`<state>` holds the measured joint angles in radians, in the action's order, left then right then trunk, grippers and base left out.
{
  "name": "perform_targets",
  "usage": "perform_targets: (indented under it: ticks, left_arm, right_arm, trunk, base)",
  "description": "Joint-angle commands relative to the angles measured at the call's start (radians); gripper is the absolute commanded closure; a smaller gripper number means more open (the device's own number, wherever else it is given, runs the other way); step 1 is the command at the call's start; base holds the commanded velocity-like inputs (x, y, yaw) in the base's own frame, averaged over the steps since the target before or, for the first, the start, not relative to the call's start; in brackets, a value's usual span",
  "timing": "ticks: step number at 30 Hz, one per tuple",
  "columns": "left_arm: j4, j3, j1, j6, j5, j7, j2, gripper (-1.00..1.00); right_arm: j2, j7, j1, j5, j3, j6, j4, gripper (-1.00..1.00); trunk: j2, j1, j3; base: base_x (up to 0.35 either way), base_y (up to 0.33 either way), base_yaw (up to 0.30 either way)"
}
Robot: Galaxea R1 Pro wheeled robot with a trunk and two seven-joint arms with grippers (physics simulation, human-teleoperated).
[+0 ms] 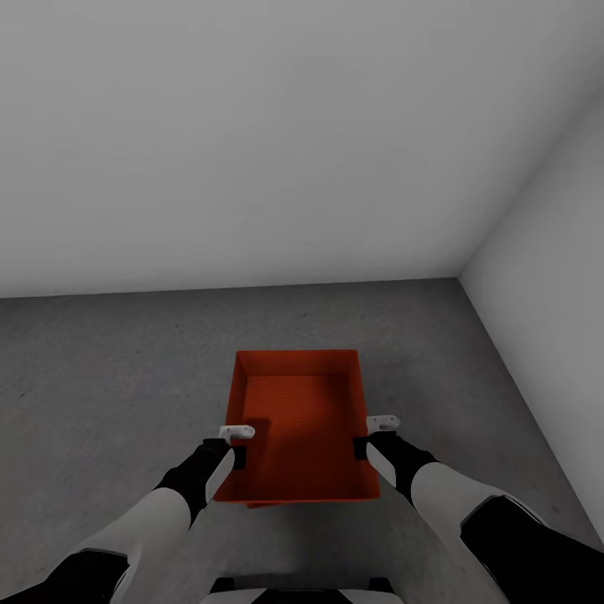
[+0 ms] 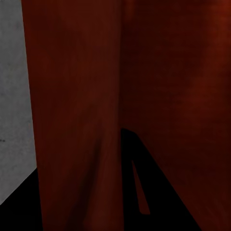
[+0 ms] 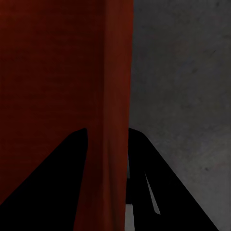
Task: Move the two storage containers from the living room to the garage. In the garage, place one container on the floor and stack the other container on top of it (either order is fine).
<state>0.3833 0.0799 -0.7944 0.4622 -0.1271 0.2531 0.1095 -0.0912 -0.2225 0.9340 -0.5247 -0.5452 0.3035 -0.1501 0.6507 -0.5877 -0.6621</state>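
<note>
One red-orange storage container [image 1: 298, 419] sits level in front of me over the dark grey floor [image 1: 101, 377], its open top facing up. A thin red-orange strip [image 1: 262, 504] shows just under its near edge; I cannot tell what it belongs to. My left gripper [image 1: 236, 437] straddles the container's left wall and is shut on it. My right gripper [image 1: 379, 429] is shut on the right wall. In the left wrist view that wall [image 2: 77, 96] runs between the dark fingers [image 2: 144, 183]. The right wrist view shows the right wall [image 3: 108, 96] pinched between the fingers [image 3: 62, 168].
Plain white walls stand ahead [image 1: 252, 126] and to the right [image 1: 545, 252], meeting in a corner at the far right. Grey floor stretches to the left and beyond the container.
</note>
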Motion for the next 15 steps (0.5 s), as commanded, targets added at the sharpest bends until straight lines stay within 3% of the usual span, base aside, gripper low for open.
perform_targets:
  ticks: [1,15]
  left_arm:
    - [0.004,0.02,0.0,0.005,-0.001,0.01,-0.004,1.0]
    - [0.004,0.02,0.0,0.006,-0.002,0.008,-0.004,1.0]
  right_arm:
    - [0.001,-0.001,0.0,-0.052,-0.024,0.003,0.0,1.0]
    - [0.001,-0.001,0.0,-0.052,-0.024,0.002,0.0,1.0]
  trunk:
    - [0.008,-0.004,-0.004]
    - [0.106,-0.058,-0.048]
  base:
    - [0.0,0.0,0.0]
    - [0.0,0.0,0.0]
